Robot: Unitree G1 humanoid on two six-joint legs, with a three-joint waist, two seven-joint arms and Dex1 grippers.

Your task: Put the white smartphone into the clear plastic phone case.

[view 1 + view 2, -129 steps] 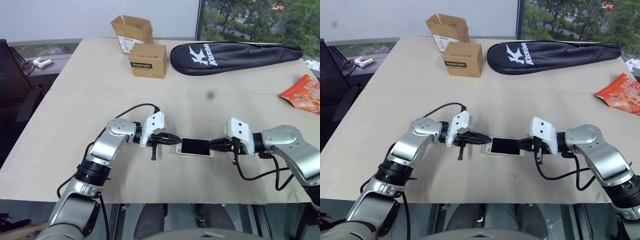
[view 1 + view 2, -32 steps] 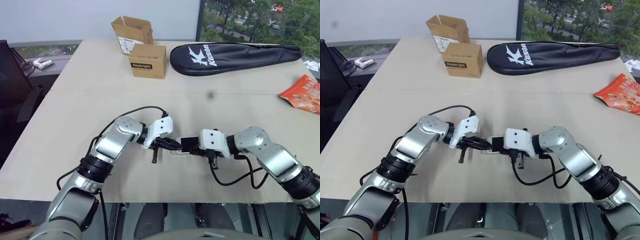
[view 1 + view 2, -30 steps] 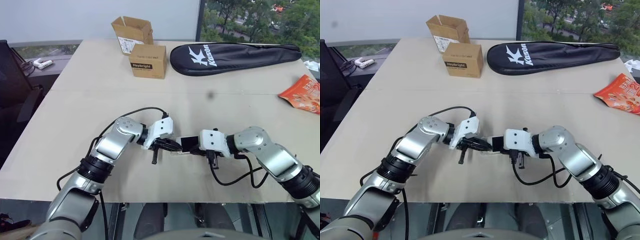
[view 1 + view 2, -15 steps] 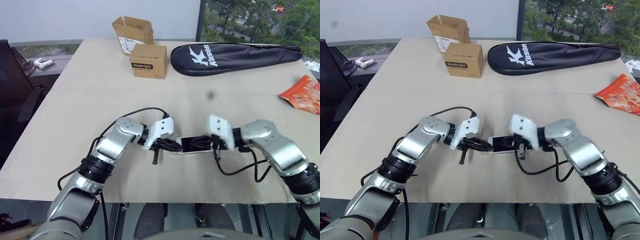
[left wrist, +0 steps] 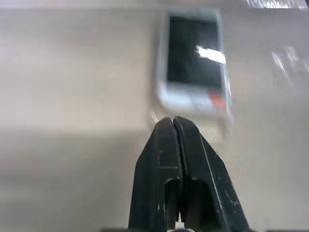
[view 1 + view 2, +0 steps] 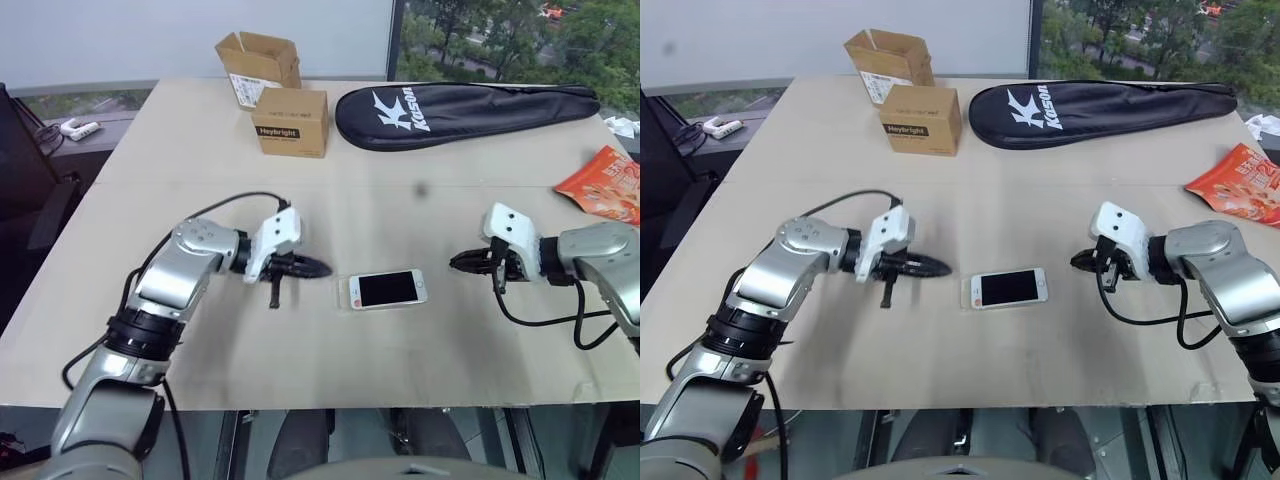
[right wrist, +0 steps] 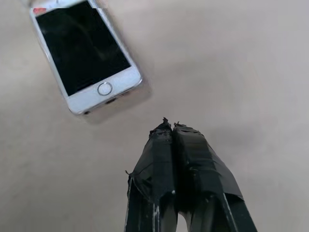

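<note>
Now that both claws have drawn back closed and empty, left claw [image 6: 318, 267] and right claw [image 6: 457, 262] flank the white smartphone [image 6: 388, 289], seemingly seated in the clear plastic phone case [image 6: 351, 291], but you're probably not done yet.

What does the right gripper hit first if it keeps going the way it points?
Probably bare table. The shut right gripper aims down just past the white smartphone, home-button end nearest; depth unclear.
</note>
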